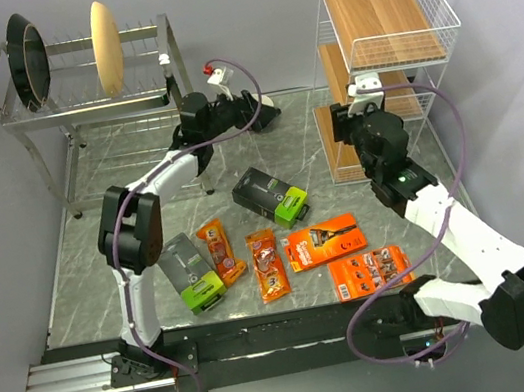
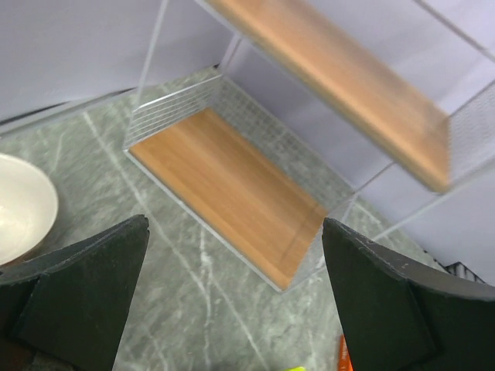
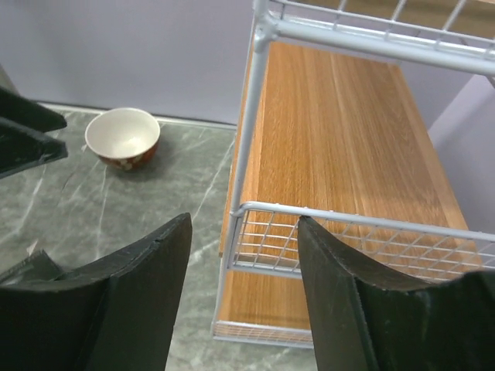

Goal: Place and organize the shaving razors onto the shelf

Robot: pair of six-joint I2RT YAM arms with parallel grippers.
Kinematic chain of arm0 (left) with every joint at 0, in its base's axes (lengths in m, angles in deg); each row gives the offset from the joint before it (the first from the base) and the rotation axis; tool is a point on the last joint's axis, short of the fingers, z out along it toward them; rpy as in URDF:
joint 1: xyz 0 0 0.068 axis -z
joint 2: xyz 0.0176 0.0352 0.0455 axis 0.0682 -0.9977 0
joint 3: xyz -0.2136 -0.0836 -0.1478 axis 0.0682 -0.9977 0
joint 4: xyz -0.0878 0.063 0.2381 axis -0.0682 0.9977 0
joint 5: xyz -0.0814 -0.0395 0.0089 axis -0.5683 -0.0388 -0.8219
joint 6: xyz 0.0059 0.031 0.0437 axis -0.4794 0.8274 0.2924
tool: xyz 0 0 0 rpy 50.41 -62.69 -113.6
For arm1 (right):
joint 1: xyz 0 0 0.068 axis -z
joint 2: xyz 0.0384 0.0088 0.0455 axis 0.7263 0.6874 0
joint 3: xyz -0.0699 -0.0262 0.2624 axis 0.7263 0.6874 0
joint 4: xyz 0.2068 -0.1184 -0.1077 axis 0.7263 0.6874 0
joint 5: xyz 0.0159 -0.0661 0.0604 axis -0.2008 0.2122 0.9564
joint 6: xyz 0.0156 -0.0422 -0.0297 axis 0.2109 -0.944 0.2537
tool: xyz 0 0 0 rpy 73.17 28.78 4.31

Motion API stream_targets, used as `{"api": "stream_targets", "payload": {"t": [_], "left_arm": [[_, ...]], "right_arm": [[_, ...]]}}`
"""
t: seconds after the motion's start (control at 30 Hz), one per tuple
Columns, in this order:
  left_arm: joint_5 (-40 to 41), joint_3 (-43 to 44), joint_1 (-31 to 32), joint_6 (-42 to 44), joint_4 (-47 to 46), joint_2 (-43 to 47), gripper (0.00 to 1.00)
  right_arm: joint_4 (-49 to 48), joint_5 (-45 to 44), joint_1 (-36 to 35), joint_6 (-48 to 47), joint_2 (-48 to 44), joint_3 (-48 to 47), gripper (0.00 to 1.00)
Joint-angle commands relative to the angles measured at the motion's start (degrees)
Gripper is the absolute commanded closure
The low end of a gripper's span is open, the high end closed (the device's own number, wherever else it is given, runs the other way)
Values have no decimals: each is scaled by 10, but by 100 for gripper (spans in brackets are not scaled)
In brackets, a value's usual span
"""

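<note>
The six shaving razors all lay on the table, gathered toward 6 o'clock in the top view. A dark grey box sat nearest the centre, and a second grey box lay at 8 o'clock from it. One narrow orange blister pack lay just beside that second box, with another blister pack near it. A flat orange card and a second orange card lay at 4 o'clock from the first box.

The shelf stood at 2 o'clock on the table, well apart from the packs. The left fingers were spread wide with nothing between them, near 12 o'clock, and faced the shelf's bottom board. The right fingers were also apart and empty. They seemed to hover just before a wire corner of the shelf, though their height was hard to judge. A small bowl sat on the table at 10 o'clock in the right wrist view. A steel dish rack stood at 10 o'clock.
</note>
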Motion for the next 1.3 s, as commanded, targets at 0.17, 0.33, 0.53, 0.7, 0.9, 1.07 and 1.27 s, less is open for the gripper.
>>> {"api": "stream_targets", "payload": {"t": [0.17,0.33,0.53,0.7,0.9,1.07,1.27], "left_arm": [[-21,6,6,-18,-19,32,1],[-22,1,7,-31,-28,33,0],[-21,-2,10,-37,-25,33,1],[-18,-18,10,-28,-22,47,1],[-8,-41,10,-17,-23,62,1],[-13,-31,10,-15,-26,51,1],[-26,58,17,5,-37,-16,0]], "right_arm": [[-36,-71,-9,-19,4,-74,42],[-2,-87,-28,-23,-28,-89,43],[-73,-94,-44,-51,5,-75,39],[-136,-95,-43,-48,65,-79,38],[-172,-100,-42,-48,107,-101,59],[-145,-93,-41,-57,78,-86,100],[-12,-53,-41,-42,-41,-49,100]]}}
